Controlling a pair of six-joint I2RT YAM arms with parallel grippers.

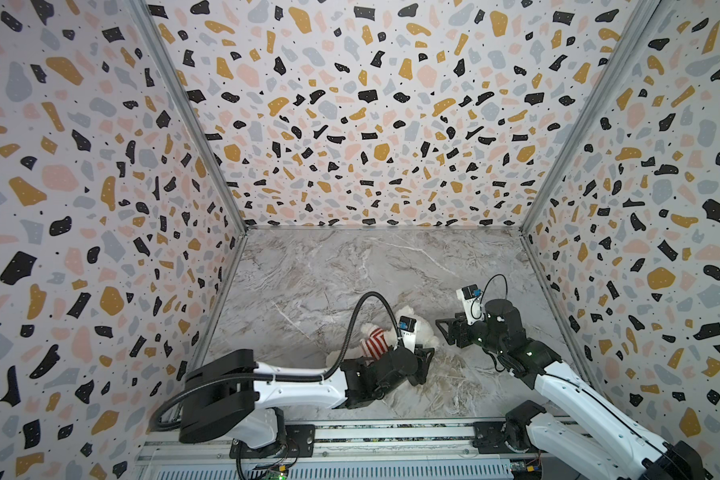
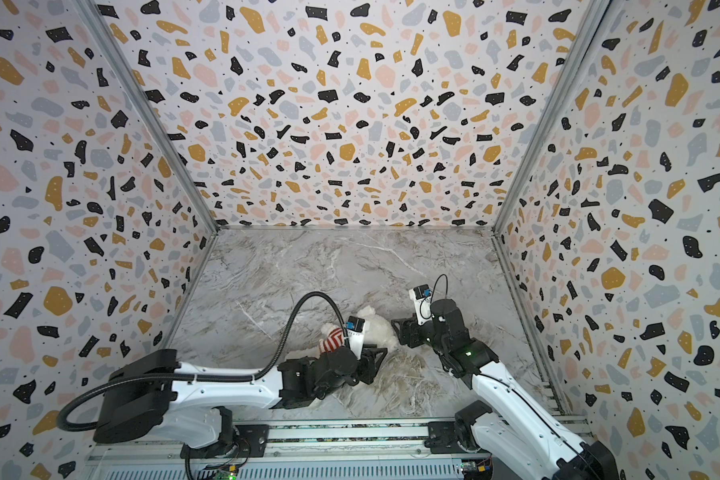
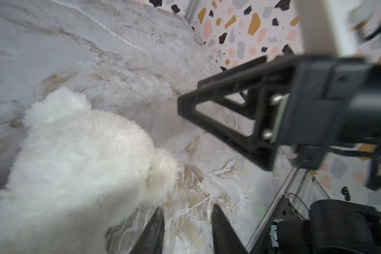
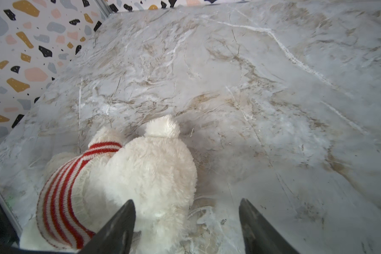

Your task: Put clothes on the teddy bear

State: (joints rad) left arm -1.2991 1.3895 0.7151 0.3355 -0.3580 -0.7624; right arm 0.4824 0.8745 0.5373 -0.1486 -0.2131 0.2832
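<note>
The marble tabletop [image 1: 350, 266], walled in speckled panels, carried everything near its front rail, where both arms reached inward toward the middle. The teddy bear [image 4: 154, 171] lay face down between them. In both top views its long axis ran roughly left to right, with the legs toward the left arm's side and the head toward the right arm. The striped top [image 4: 59, 198] wrapped its torso, and one paw poked out of a sleeve; the other sleeve could not be made out. The left gripper [image 3: 186, 211] hung above the table on the rail side of the bear, just beside the head. Its jaws stood apart over bare marble with nothing between them. The right gripper [image 4: 186, 204] pointed at the head from the opposite end, its jaws spread wide and empty, with one finger overlapping the fur in its own wrist view. The left wrist view showed a strip of table between that gripper and the bear. The left arm looked slightly nearer, so any tug on the hem would probably run along the body, away from the head.
</note>
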